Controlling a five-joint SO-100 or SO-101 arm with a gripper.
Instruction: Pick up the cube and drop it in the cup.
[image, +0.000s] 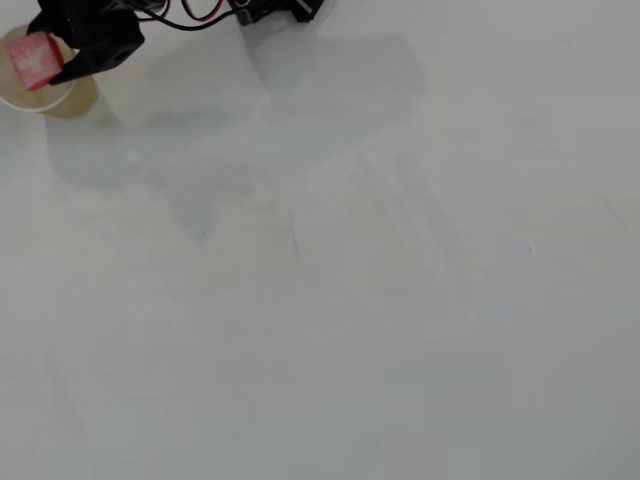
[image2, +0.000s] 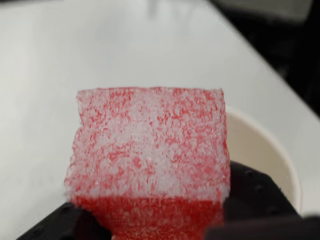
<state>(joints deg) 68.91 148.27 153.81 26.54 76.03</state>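
Cube (image2: 150, 160) nearest the wrist camera, red with a whitish speckled face, clamped between the black jaws of the gripper (image2: 150, 220). Held above the mouth of the cup (image2: 260, 150), whose cream inside shows behind and to the right. From overhead, cube (image: 32, 58) over the cup (image: 72, 100) at the table's (image: 350, 300) far left corner, gripper (image: 50, 58) closed on it.
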